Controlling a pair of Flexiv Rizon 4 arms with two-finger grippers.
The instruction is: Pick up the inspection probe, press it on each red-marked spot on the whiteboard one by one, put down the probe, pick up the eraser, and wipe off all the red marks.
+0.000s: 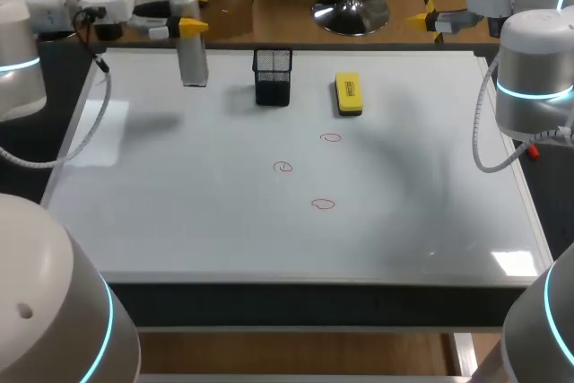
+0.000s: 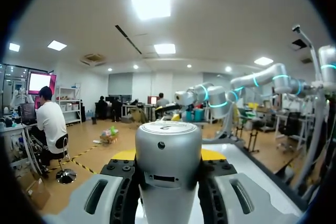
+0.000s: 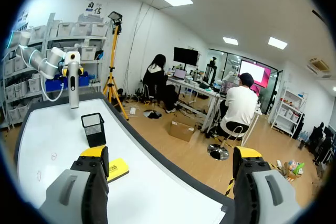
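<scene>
The left gripper (image 2: 169,155) has its yellow-tipped fingers (image 2: 126,154) clamped on the inspection probe (image 2: 168,166), one on each side of the silver cylinder. The probe stands upright in that grip, its lower end over the whiteboard (image 1: 179,221) near the far edge, toward the far left corner.

Just to the right of it along the far edge, a black mesh cup (image 1: 273,76) stands on the board. Further right lies the yellow eraser (image 1: 348,94), apart from the cup.

Three red marks sit around the middle of the board, well apart from the probe. One (image 1: 331,138) is nearest the eraser, one (image 1: 283,167) is nearer the front and to the left, and one (image 1: 323,204) is closest to the front edge.

The right gripper (image 3: 170,153) hangs beyond the far right corner with its fingers (image 3: 94,153) wide apart and nothing between them.
</scene>
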